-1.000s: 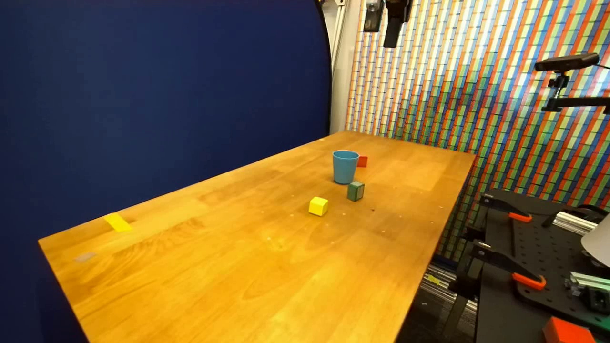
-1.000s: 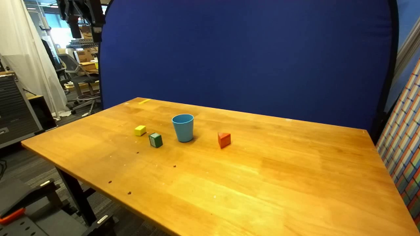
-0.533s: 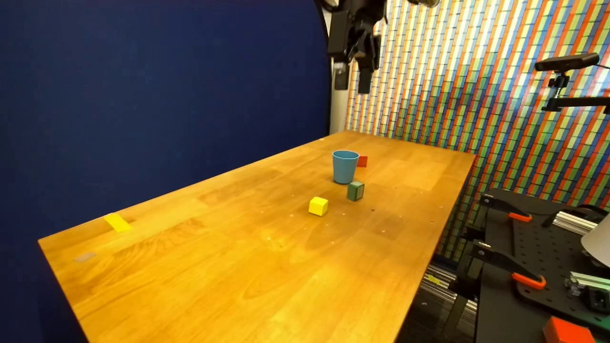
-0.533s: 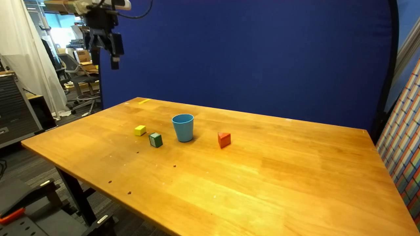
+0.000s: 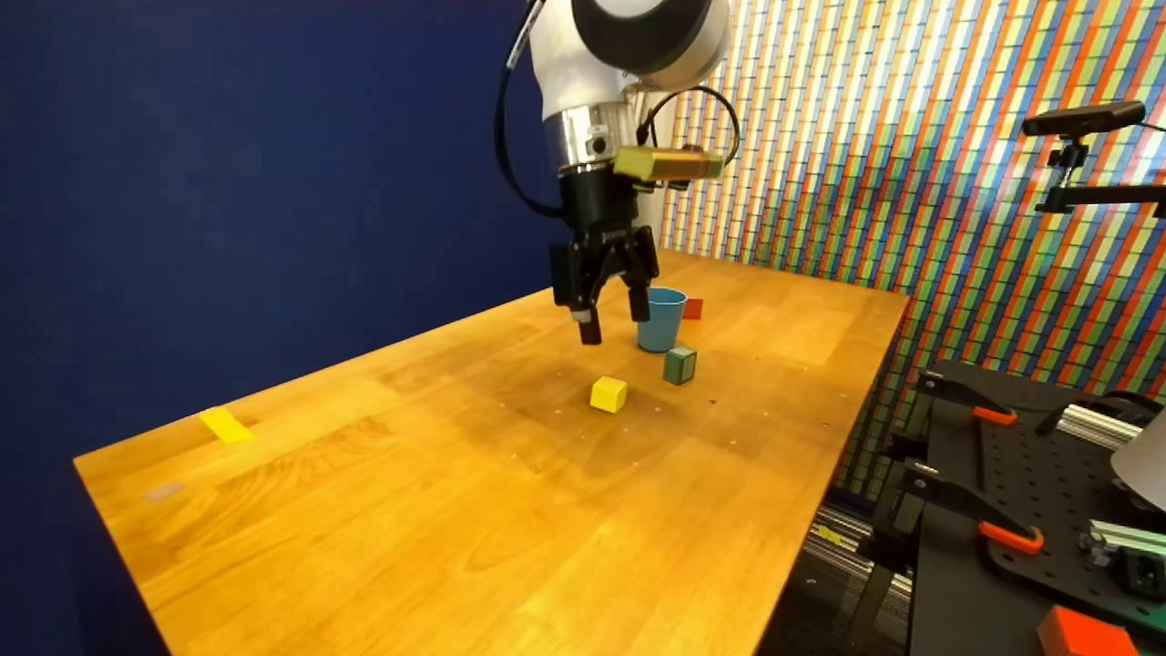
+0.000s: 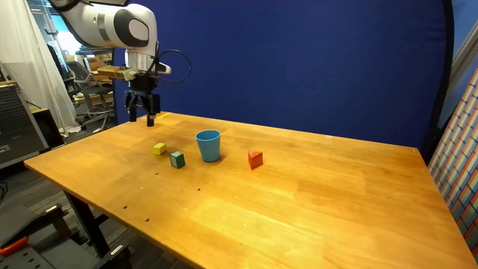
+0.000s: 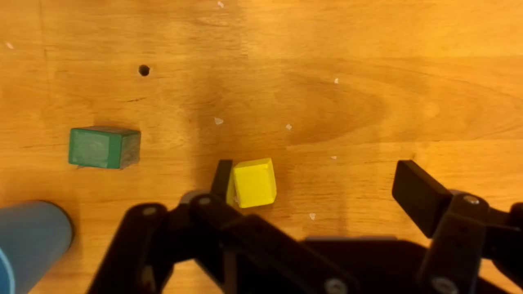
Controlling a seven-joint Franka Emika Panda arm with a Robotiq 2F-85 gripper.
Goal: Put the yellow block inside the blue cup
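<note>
Wrist view: gripper (image 7: 316, 183), jaws spread wide, grasping nothing | in an exterior view: arm (image 6: 138, 31) bent downward from left, above table (image 6: 336, 194) | yellow block (image 6: 159, 148) left of upright blue cup (image 6: 209, 147)

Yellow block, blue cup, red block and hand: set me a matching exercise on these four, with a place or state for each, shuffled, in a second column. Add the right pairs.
Column one
1. yellow block
2. blue cup
3. red block
4. hand

Column two
A. upright, mouth up, wider at the rim than at the base
B. open, hanging above the table
C. on the table, seen within the hand's gap in the wrist view
D. on the table, triangular on top

Right pairs: 1-C, 2-A, 3-D, 4-B
</note>
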